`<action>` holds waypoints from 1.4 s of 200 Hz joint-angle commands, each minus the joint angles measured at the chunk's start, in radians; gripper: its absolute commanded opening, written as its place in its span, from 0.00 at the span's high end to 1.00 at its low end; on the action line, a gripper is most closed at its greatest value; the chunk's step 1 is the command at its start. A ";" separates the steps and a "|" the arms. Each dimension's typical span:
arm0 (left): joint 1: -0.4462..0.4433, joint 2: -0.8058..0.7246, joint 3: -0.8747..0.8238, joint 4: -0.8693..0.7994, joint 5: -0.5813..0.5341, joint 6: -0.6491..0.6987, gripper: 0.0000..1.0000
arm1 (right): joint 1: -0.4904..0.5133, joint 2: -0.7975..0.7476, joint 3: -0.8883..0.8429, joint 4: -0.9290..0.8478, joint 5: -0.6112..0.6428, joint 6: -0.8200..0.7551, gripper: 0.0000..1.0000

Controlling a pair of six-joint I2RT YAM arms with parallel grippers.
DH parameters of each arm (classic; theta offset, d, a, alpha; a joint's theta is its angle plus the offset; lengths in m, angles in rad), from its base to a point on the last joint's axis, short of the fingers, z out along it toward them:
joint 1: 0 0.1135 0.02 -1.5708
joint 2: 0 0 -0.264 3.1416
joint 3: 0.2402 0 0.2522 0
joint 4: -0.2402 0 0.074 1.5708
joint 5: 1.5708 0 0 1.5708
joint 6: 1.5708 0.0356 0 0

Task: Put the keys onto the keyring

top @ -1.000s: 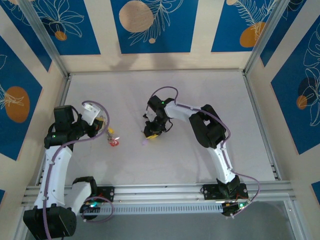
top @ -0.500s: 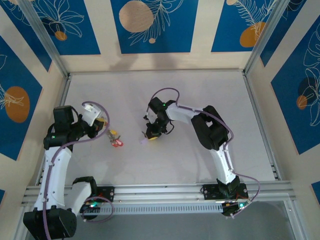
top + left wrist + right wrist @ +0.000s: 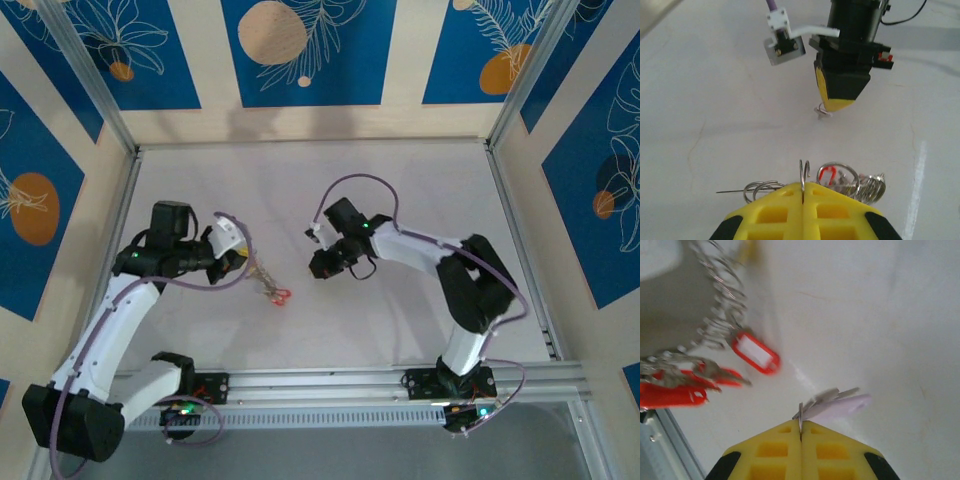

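Keyring (image 3: 804, 171) at bottom centre of left wrist view, clamped edge-on by the left gripper (image 3: 803, 188); red-tagged keys (image 3: 828, 174) just behind. Upper centre, the right gripper (image 3: 832, 105) pinches the pale purple key (image 3: 840, 405). Step, probably: presenting key to ring. Next: align with the split.

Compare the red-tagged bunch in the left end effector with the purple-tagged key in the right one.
Colour: the red-tagged bunch carries red tags; the purple-tagged key has one pale purple tag. Count: the bunch strings many wire rings and several tags; the key is one small cluster. Shared: each is pinched at a thin metal ring, the bunch in the shut left end effector, the key in the shut right end effector.
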 commanded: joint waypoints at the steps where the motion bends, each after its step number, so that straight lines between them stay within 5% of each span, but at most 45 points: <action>1: -0.063 0.014 0.031 0.038 0.016 0.052 1.00 | 0.002 -0.153 -0.131 0.211 0.029 -0.145 1.00; 29: -0.182 0.061 0.026 0.093 -0.020 0.050 1.00 | 0.001 -0.322 -0.286 0.418 0.010 -0.233 1.00; 110: -0.367 0.243 0.103 0.196 -0.097 -0.004 1.00 | 0.017 -0.502 -0.348 0.475 -0.155 -0.358 1.00; 280: -0.420 0.234 0.103 0.232 -0.240 -0.022 1.00 | 0.001 -0.484 -0.341 0.361 -0.024 -0.396 1.00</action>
